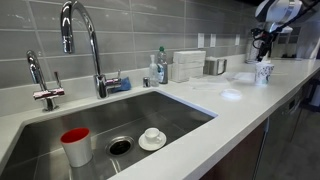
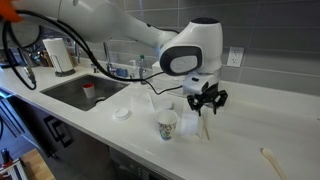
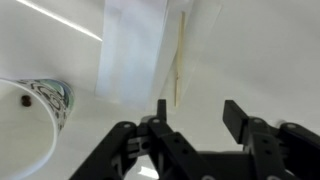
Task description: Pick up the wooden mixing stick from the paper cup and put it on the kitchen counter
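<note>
The black two-fingered gripper (image 3: 198, 118) hangs with jaws apart and empty above the glossy white kitchen counter (image 3: 270, 50), where the thin wooden mixing stick (image 3: 180, 55) lies flat at its twelve o'clock in the wrist view, just beside a translucent white strip (image 3: 135, 45). The small white patterned paper cup (image 3: 50, 94) stands at its nine o'clock, clear of both.

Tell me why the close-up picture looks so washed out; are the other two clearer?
Wrist view: the glossy counter is blown out white, a bright streak reflected at upper left; the dark pincer is close and soft. In an exterior view, a glare patch lies on the counter beyond the sink; in both exterior views the paper cup is small and soft.
</note>
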